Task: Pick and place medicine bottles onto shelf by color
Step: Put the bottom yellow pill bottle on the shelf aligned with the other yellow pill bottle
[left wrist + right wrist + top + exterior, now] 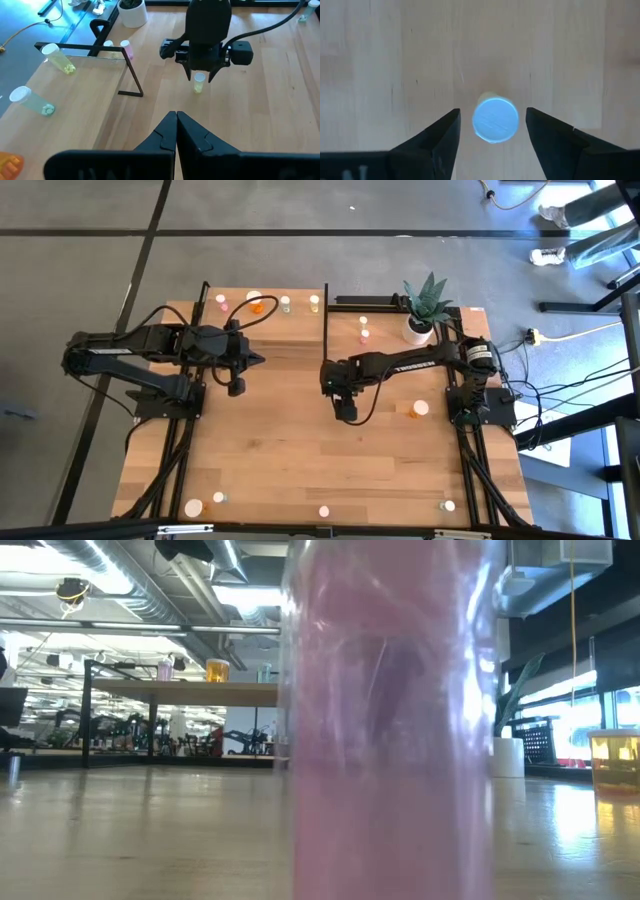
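My right gripper points straight down at the tabletop near its middle, fingers spread wide, and a small yellowish bottle stands upright between them, its white cap facing my wrist camera; neither finger touches it, with a gap on each side. From my left wrist the same bottle shows just under the right gripper's fingertips, standing on the wood. My left gripper hangs over the left half of the table with its fingers pressed together, holding nothing. Beyond, the shelf at the table's far edge carries several bottles; they all stand upright, two of them with small pills inside. A pink bottle stands near the plant pot. More bottles sit along the near edge, and an orange one lies to the right of my right gripper.
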Controlling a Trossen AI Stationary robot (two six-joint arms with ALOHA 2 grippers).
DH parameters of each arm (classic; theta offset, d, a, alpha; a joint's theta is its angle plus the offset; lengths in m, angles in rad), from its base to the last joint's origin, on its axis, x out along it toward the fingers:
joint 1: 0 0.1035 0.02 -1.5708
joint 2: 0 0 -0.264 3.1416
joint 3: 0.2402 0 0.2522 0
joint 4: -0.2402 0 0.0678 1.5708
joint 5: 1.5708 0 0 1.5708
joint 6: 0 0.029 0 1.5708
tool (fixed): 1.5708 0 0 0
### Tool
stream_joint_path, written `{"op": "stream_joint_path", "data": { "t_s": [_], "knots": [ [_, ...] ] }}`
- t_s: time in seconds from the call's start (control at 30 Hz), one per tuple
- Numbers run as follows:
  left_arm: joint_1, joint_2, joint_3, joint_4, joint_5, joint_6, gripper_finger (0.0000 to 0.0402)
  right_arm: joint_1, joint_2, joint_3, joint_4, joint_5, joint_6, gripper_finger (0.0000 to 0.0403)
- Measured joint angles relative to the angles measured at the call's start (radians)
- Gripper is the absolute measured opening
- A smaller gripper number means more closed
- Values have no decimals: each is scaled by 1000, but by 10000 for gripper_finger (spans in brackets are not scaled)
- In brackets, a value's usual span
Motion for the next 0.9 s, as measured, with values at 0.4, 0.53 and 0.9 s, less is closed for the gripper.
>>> {"op": "stream_joint_path", "data": {
  "t_s": [0.4, 0.53, 0.9],
  "knots": [
    [0, 0, 0, 0, 0, -3, 0, 0, 0, 0, 2, 1, 0, 145],
    [0, 0, 0, 0, 0, -3, 0, 0, 0, 0, 8, 1, 0, 122],
    [0, 0, 0, -24, 0, -3, 0, -2, 0, 188, -132, -7, 118, 124]
  ]
}}
